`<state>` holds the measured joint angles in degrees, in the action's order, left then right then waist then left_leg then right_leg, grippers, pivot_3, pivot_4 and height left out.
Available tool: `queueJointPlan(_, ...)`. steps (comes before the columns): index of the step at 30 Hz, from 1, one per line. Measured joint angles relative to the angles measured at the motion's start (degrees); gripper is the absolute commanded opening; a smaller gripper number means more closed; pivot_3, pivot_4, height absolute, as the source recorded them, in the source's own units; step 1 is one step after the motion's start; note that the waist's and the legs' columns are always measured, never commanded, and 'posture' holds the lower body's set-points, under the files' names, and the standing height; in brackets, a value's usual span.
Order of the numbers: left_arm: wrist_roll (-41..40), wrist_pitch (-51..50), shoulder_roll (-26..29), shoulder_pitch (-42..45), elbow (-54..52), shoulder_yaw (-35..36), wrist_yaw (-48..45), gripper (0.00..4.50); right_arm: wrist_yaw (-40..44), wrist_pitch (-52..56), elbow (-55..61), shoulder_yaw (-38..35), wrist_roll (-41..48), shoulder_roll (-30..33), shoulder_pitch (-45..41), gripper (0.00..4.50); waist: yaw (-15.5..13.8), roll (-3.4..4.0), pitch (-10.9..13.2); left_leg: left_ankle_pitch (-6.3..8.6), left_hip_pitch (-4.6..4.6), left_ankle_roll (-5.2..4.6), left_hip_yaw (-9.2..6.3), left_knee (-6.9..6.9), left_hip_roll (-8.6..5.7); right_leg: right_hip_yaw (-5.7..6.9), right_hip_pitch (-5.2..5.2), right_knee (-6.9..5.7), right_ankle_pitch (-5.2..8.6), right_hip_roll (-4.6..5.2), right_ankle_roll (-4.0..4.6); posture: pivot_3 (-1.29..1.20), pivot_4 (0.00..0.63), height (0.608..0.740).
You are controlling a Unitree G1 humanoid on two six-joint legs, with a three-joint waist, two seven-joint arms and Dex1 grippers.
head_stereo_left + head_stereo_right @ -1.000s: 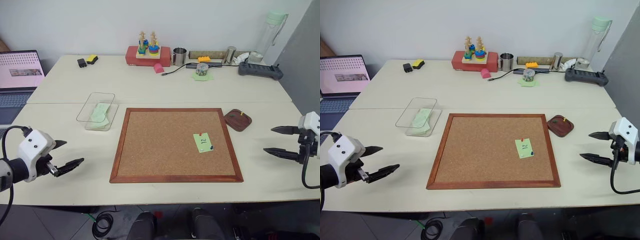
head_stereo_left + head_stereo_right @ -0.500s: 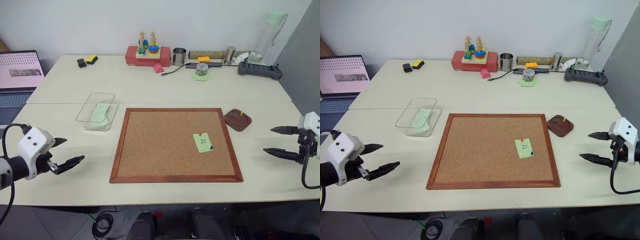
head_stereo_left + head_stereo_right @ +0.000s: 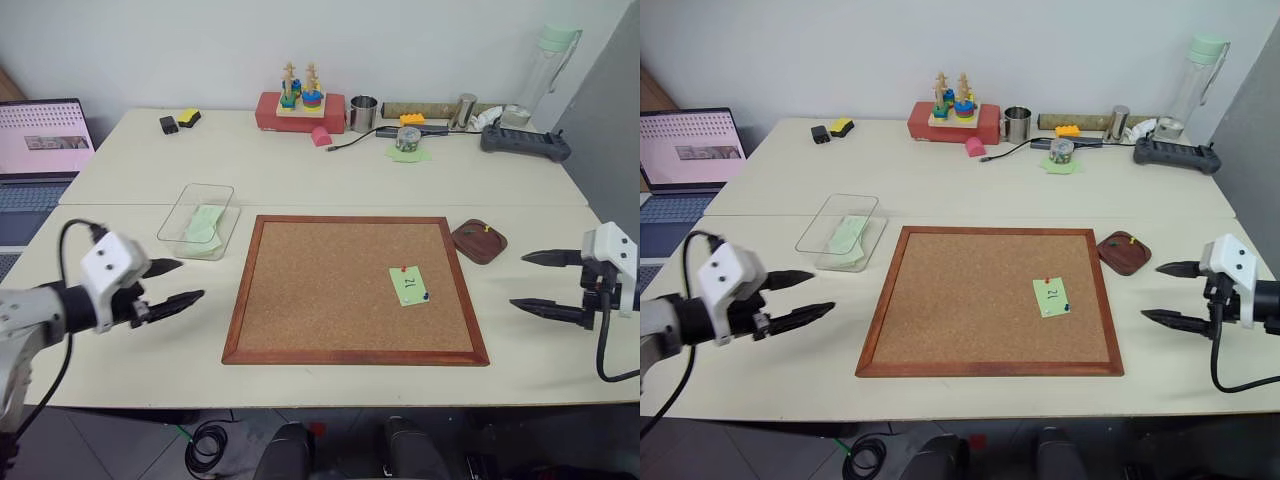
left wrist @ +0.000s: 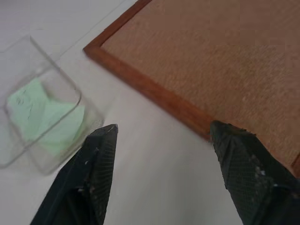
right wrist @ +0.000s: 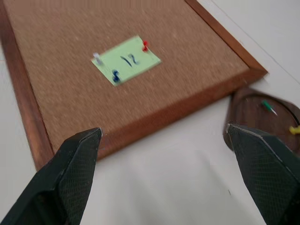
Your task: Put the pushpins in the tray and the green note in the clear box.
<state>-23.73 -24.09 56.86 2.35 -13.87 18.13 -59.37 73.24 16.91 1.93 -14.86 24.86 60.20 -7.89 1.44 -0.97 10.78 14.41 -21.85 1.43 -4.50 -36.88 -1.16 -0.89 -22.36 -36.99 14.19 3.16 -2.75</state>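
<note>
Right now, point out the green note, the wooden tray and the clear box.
green note [image 3: 408,285], left eye view, centre of the paper.
wooden tray [image 3: 470,243], left eye view, bare inner floor.
clear box [image 3: 190,199], left eye view, far wall.

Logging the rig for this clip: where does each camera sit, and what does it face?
Head eyes: above, looking down at the table; both arms show.
Left wrist: along the left claw, open, at the corkboard corner and clear box.
Right wrist: along the right claw, open, at the note and tray.
Both wrist views share the corkboard.
</note>
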Motion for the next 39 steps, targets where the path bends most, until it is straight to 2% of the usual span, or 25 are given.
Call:
queueJointPlan(3,-0.08,-0.79,-3.15,7.06,-1.63,-7.00,0.01,1.78,-2.27,3.56,5.53,-0.42,2.40,-1.57,0.77,4.50,-0.10,0.00,0.00,0.00,-0.04,0.00,0.00,-0.05,-0.03,0.02,0.01,-0.02,-0.02,-0.03,-0.06,0.00,0.150,0.740)
queueJointPlan(9,1.42,0.09,-8.81,13.70,-0.79,-18.11,-1.45,0.64,-5.91,8.11,12.60,-0.47,4.45,-3.23,2.47,4.50,0.06,-0.01,0.01,-0.01,-0.03,0.00,0.05,-0.07,-0.05,0.00,0.02,-0.04,-0.02,-0.05,-0.07,0.00,0.150,0.740)
queueJointPlan(12,3.92,2.24,-13.14,17.19,2.78,-23.97,-2.63,0.04,-8.58,8.81,14.52,2.27,4.03,-5.64,0.55,4.50,0.09,-0.02,0.00,-0.01,0.02,0.00,0.09,-0.12,-0.09,0.00,0.07,-0.06,0.11,-0.08,-0.34,0.00,0.150,0.740)
queueJointPlan(16,7.32,6.17,-17.92,19.14,7.45,-29.82,-2.97,0.04,-11.07,9.16,15.51,6.90,2.73,-7.74,-2.48,4.50,0.11,-0.03,0.01,-0.02,-0.03,-0.01,0.08,-0.10,-0.09,-0.03,0.04,-0.04,-0.06,-0.07,-0.13,0.00,0.150,0.740)
queueJointPlan(20,9.96,10.24,-22.78,20.84,13.56,-31.99,-2.41,0.04,-11.90,9.20,14.56,9.95,1.10,-9.04,-5.29,4.50,-0.03,-0.04,0.01,-0.01,-0.08,-0.01,0.02,-0.10,-0.11,0.02,0.03,-0.02,-0.07,-0.05,-0.13,0.00,0.150,0.740)
queueJointPlan(25,13.80,15.58,-26.90,21.80,21.47,-34.39,-2.01,0.04,-12.14,8.42,8.00,16.08,-3.28,-12.05,-12.51,4.50,0.23,-0.04,0.01,-0.02,-0.02,-0.01,0.06,-0.12,-0.12,0.00,0.03,-0.04,-0.07,-0.07,-0.13,0.00,0.150,0.740)
queueJointPlan(35,14.91,19.60,-28.00,21.91,24.33,-34.50,-2.04,0.04,-12.70,-1.08,-16.05,25.14,-13.67,-22.03,-26.94,4.50,0.23,-0.06,-0.04,-0.03,0.03,-0.01,0.05,-0.12,-0.13,-0.01,0.05,-0.10,-0.09,-0.06,-0.13,0.00,0.150,0.740)
queueJointPlan(39,14.91,19.74,-28.08,21.78,24.40,-34.50,-2.01,0.04,-12.14,-5.05,-22.67,25.98,-16.09,-23.85,-27.98,4.50,0.23,-0.05,-0.04,-0.02,0.03,-0.01,0.02,-0.11,-0.13,0.02,0.05,-0.14,-0.10,-0.07,-0.13,0.00,0.150,0.740)
